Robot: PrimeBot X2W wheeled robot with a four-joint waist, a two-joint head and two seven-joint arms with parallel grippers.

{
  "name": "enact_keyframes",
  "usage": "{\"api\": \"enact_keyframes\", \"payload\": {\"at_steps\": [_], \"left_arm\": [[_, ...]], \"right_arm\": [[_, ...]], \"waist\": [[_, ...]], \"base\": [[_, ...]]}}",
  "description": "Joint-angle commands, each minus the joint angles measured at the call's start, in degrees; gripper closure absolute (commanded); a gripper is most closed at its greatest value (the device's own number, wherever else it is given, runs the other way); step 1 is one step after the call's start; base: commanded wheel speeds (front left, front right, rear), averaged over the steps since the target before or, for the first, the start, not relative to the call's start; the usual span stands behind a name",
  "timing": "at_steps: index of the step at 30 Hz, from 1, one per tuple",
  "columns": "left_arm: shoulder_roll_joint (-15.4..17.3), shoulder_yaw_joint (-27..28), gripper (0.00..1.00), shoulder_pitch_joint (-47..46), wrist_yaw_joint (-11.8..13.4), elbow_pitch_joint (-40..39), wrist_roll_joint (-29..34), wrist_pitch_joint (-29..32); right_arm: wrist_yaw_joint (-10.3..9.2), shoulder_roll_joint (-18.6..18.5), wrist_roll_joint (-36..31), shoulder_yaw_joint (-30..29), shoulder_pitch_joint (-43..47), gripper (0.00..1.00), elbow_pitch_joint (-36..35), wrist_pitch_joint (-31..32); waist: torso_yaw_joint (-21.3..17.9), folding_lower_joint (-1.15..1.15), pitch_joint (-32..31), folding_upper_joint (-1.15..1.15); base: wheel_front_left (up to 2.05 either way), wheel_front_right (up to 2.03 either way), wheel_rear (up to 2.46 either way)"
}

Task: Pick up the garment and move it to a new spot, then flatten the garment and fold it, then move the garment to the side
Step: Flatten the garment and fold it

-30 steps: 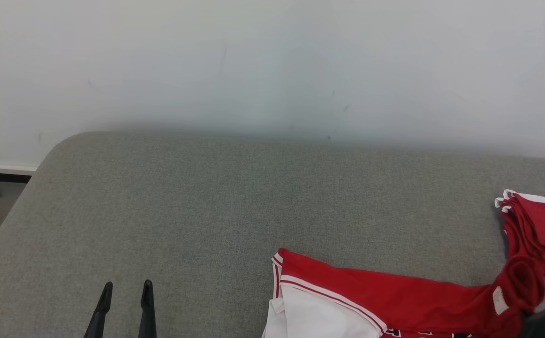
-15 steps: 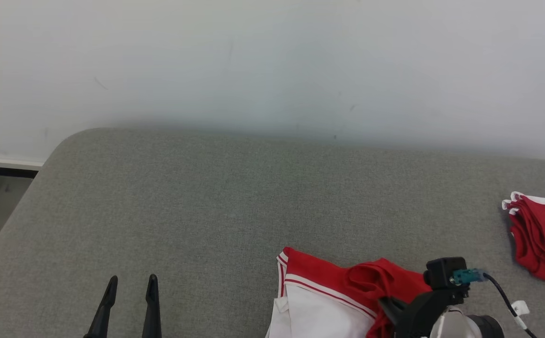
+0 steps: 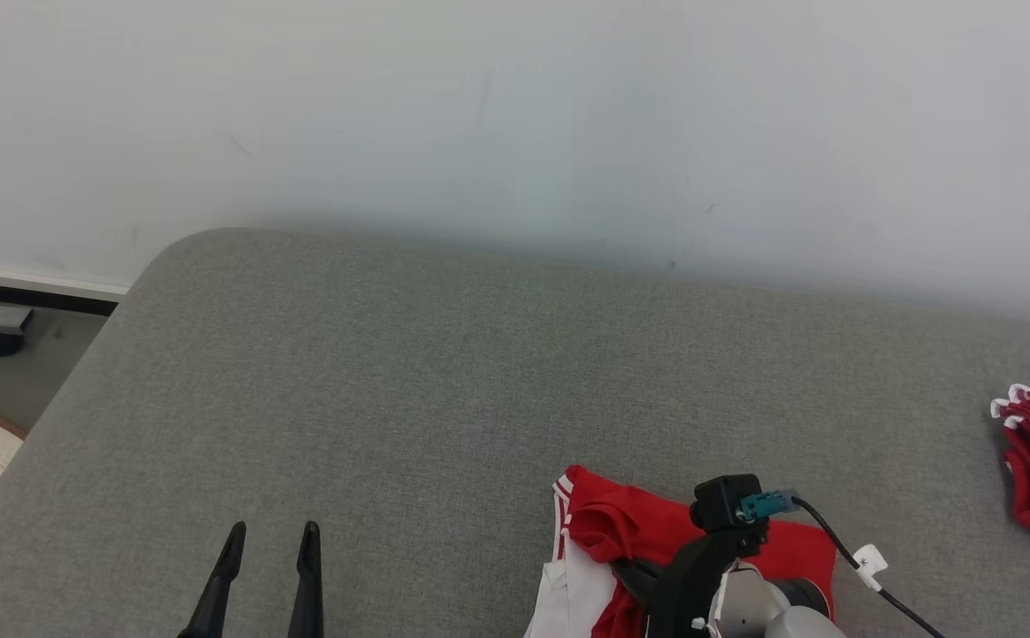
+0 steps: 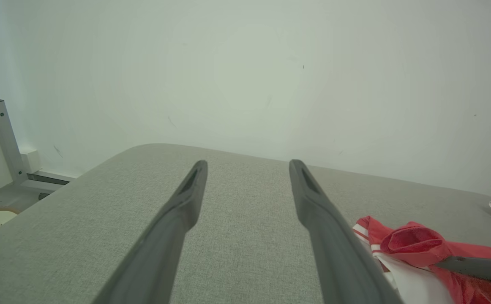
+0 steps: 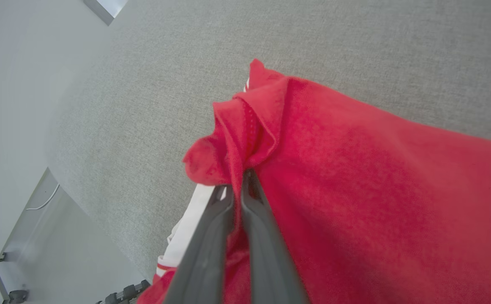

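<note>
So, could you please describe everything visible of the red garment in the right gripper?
The red garment is soft, knit-looking fabric with white panels and red-and-white striped trim. It lies mostly flat on the grey upholstered surface, on the robot's right side, with one fold bunched and raised. The right gripper is shut on that fold. Its lower part runs out of the head view.

The left gripper [image 4: 247, 164] has its two fingers spread wide, and nothing is between them. The right gripper [image 5: 240, 179] has both fingers pressed together, and their tips pinch a fold of the garment [image 5: 355, 190].
</note>
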Motion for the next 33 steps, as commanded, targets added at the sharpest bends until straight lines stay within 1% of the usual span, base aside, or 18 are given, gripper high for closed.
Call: {"api": "enact_keyframes", "payload": {"at_steps": [1,5,8,9,10,11,16,18,19,21,24,28,30,31,32,33], "left_arm": [[-0.2,-0.1,0.0,0.7,-0.1,-0.3,0.7,-0.2],[-0.4,-0.3,0.0,1.5,-0.1,-0.7,0.9,-0.2],[-0.5,-0.3,0.0,1.8,-0.1,-1.0,1.1,-0.2],[-0.5,-0.3,0.0,1.8,-0.1,-1.0,1.1,-0.2],[-0.5,-0.3,0.0,1.9,-0.1,-1.1,1.0,-0.2],[-0.6,-0.4,0.0,2.1,-0.1,-1.2,1.0,-0.2],[-0.7,-0.7,0.0,2.6,0.1,-1.3,1.2,-0.2],[-0.7,-0.6,0.0,2.9,0.3,-1.5,1.0,-0.2],[-0.7,-0.5,0.0,3.0,0.4,-1.6,1.0,-0.2],[-0.7,-0.3,0.0,3.2,0.6,-1.9,1.1,-0.2],[-0.8,-0.1,0.0,3.6,0.8,-2.3,1.0,-0.2],[-0.8,0.1,0.0,3.9,1.0,-2.7,0.8,-0.2],[-0.8,-0.1,0.0,3.7,1.1,-2.8,0.6,-0.2],[-0.8,-0.2,0.0,3.5,1.1,-2.7,0.6,-0.2],[-0.8,-0.3,0.0,3.2,1.1,-2.7,0.5,-0.2],[-0.8,-0.4,0.0,3.0,1.1,-2.7,0.4,-0.2]], "right_arm": [[-0.15,-0.1,0.9,1.1,-1.2,1.0,1.5,-0.8],[-0.14,-0.1,2.7,3.5,-3.0,1.0,5.9,-3.2],[-0.15,-0.1,3.4,4.0,-4.4,1.0,8.6,-5.7],[-0.15,-0.1,3.4,4.0,-4.4,1.0,8.6,-5.7],[-0.14,-0.1,3.7,4.4,-4.7,0.66,9.3,-6.3],[-0.14,0.0,4.8,4.8,-4.9,0.0,9.7,-6.7],[-0.14,-0.1,12.8,6.0,-5.4,0.0,7.9,-7.7],[-0.15,-0.1,14.1,5.1,-5.3,0.0,6.4,-8.4],[-0.15,-0.1,13.5,4.1,-5.2,0.0,5.6,-9.0],[-0.15,-0.3,9.3,1.0,-4.6,0.0,4.6,-10.3],[-0.15,-2.8,0.1,-5.3,-1.8,0.0,3.2,-10.7],[-0.14,-3.0,-10.7,-12.2,2.8,0.0,-0.8,-8.0],[-0.14,-2.1,-13.8,-13.8,5.1,0.0,-3.3,-6.2],[-0.14,-1.6,-14.7,-14.1,6.2,0.33,-4.5,-5.4],[-0.15,-1.2,-15.5,-14.0,7.2,0.76,-5.5,-4.7],[-0.15,-0.9,-16.0,-13.7,7.8,1.0,-6.4,-4.2]], "waist": [[0.3,0.0,-0.3,0.0],[0.5,0.0,-0.6,0.0],[0.4,0.0,-0.7,0.0],[0.4,0.0,-0.7,0.0],[0.3,0.0,-0.8,0.0],[0.3,0.0,-0.8,0.0],[0.0,0.0,-1.4,0.0],[-0.2,0.0,-1.6,0.0],[-0.4,0.0,-1.7,0.0],[-0.8,0.0,-1.9,0.0],[-1.3,0.0,-2.1,0.0],[-1.9,0.0,-2.1,0.0],[-2.2,0.0,-1.9,0.0],[-2.2,0.0,-1.7,0.0],[-2.3,0.0,-1.6,0.0],[-2.4,0.0,-1.4,0.0]], "base": [[0.0,0.0,0.0],[0.0,0.0,0.0],[0.0,0.0,0.0],[0.0,0.0,0.0],[0.0,0.0,0.0],[0.0,0.0,0.0],[0.0,0.0,0.0],[0.0,0.0,0.0],[0.0,0.0,0.0],[0.0,0.0,0.0],[0.0,0.0,0.0],[0.0,0.0,0.0],[0.0,0.0,0.0],[0.0,0.0,0.0],[0.0,0.0,0.0],[0.0,0.0,0.0]]}}
